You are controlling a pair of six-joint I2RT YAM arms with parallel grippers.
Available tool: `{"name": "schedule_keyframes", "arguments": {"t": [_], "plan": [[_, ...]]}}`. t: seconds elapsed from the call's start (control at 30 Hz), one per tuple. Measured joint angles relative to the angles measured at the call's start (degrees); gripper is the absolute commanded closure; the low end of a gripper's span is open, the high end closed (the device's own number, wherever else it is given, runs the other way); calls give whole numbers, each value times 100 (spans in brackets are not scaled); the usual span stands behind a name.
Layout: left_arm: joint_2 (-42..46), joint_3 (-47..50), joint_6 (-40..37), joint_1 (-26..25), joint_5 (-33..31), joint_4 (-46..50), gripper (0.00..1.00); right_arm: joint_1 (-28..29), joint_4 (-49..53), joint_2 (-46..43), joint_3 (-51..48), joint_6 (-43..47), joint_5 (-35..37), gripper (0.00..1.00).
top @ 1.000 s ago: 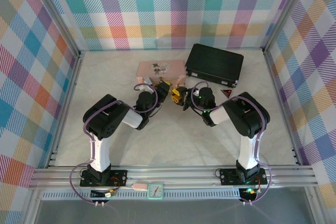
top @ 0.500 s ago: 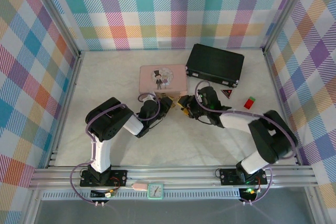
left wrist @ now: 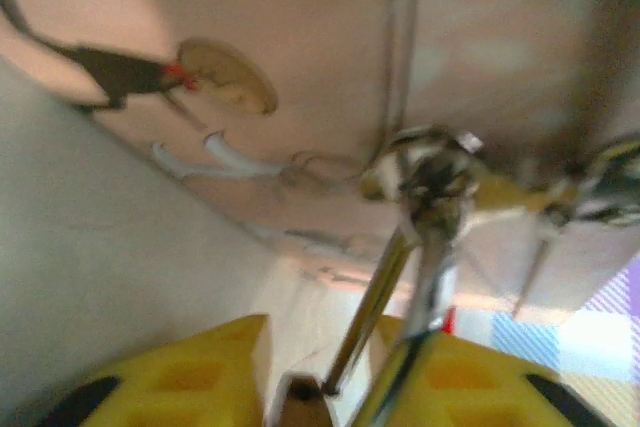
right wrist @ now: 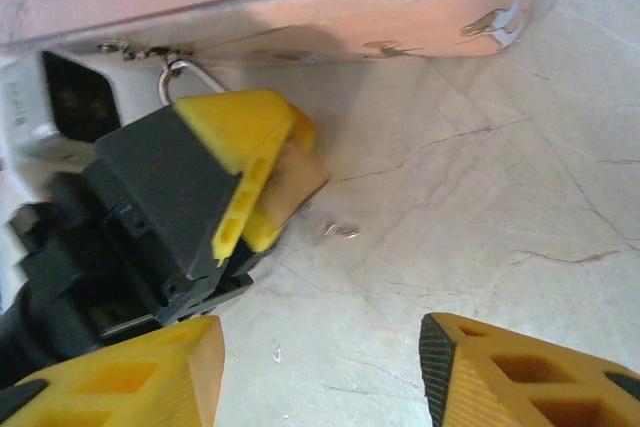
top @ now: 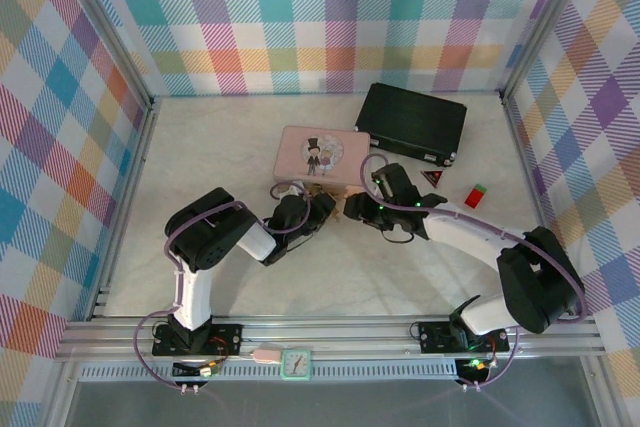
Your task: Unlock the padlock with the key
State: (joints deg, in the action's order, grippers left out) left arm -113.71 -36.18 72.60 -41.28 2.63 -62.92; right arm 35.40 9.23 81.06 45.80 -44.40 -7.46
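Since half a second ago the pink box [top: 320, 155] has slid a little toward 3 o'clock and turned, and the right arm [top: 470, 232] has stretched lower across the desk [top: 200, 147]. The padlock [right wrist: 297, 180] sits at the box's 6 o'clock edge. Its thin shackle [right wrist: 185, 75] is hooked at the box's clasp, and its brass body is pinched between the left fingers [right wrist: 240, 119]. The right fingers [right wrist: 135, 372] are spread wide and hold nothing, hovering just at 3 o'clock of the padlock. We judge the task nearly done: the lock is steadied, and the key has been taken up, inserted and turned. The left arm [top: 205, 237] is folded, reaching toward 2 o'clock; the right reaches toward 9 o'clock.
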Motion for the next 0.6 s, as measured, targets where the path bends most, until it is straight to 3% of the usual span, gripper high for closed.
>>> {"name": "schedule_keyframes", "arguments": {"t": [0.33, 0.6], "plan": [[1073, 511, -46, 50, -17, 986, 33, 293, 588, 13, 579, 1029, 304, 43], [2459, 715, -566, 599, 26, 2986, 16, 758, 994, 581, 1349, 1681, 632, 42]]}}
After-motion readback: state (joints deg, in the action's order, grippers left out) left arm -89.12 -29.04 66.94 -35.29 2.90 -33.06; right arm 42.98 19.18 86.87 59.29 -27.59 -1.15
